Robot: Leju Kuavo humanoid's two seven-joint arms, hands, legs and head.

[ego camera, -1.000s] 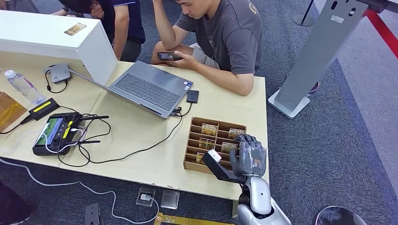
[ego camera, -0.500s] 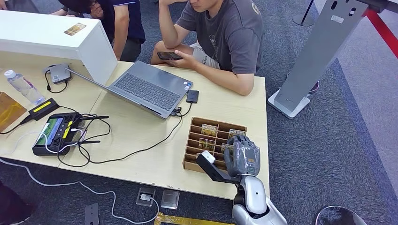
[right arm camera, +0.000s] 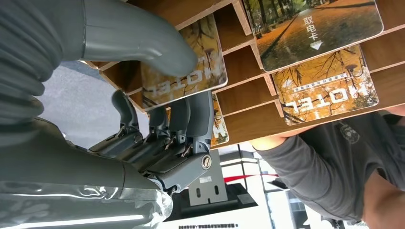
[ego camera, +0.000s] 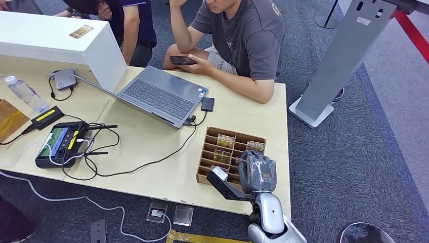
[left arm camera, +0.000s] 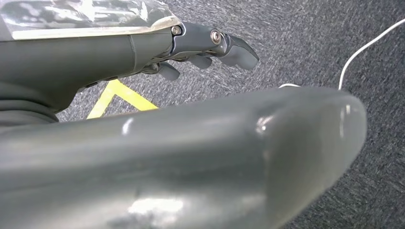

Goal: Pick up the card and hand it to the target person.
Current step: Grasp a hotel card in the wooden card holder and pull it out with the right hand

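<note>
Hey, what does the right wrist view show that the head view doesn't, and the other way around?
The right wrist view alone shows the thumb lying on a HOTEL card, with the fingers on its other side, and the print on two more cards.

The head view alone shows the whole table, the laptop, the cabled controller and a seated person with a phone.

Both show the right hand at the wooden card rack and the person's grey shirt.

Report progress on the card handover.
Done: the right hand has reached the wooden card tray. In hand: in the right wrist view its thumb and fingers pinch a HOTEL card still sitting in its slot. Left: lift it out and pass it to the seated person.
</note>
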